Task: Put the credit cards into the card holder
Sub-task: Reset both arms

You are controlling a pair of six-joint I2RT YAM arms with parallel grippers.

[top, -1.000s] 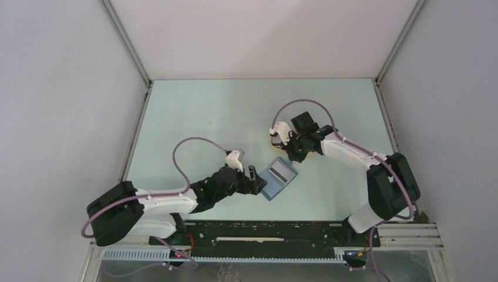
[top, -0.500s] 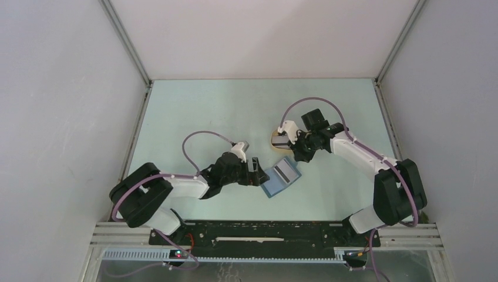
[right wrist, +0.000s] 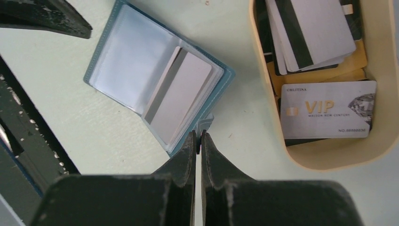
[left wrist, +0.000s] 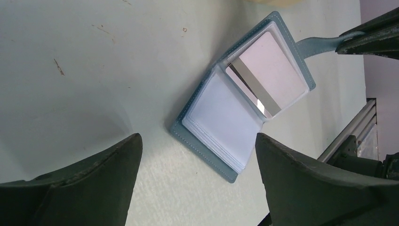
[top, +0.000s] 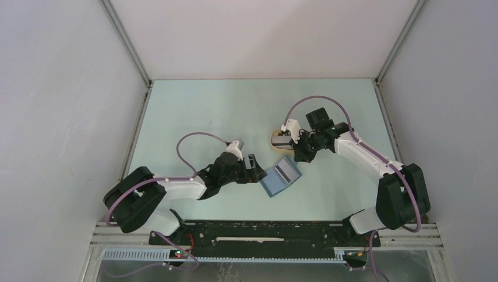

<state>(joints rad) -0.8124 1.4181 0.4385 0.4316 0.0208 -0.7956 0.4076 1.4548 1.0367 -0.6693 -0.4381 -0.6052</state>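
The teal-blue card holder (top: 280, 177) lies open on the table, also in the left wrist view (left wrist: 202, 146) and the right wrist view (right wrist: 141, 61). A whitish-grey credit card (right wrist: 181, 96) with a dark stripe sits in its right-hand pocket (left wrist: 268, 77). Several more credit cards (right wrist: 324, 108) lie in the beige tray. My right gripper (right wrist: 198, 136) is shut on the holder's snap tab (left wrist: 320, 44) at the holder's far corner (top: 298, 156). My left gripper (left wrist: 197, 141) is open and empty, low over the table beside the holder's near-left edge (top: 253, 170).
The beige oval tray (right wrist: 282, 150) stands just beyond the holder, close to my right gripper, and also shows in the top view (top: 275, 141). Enclosure walls and metal frame posts (top: 128, 50) bound the table on three sides.
My left arm's base and elbow swung right while its gripper stayed by the holder's left edge. My right wrist shifted slightly right and up. The holder barely moved.
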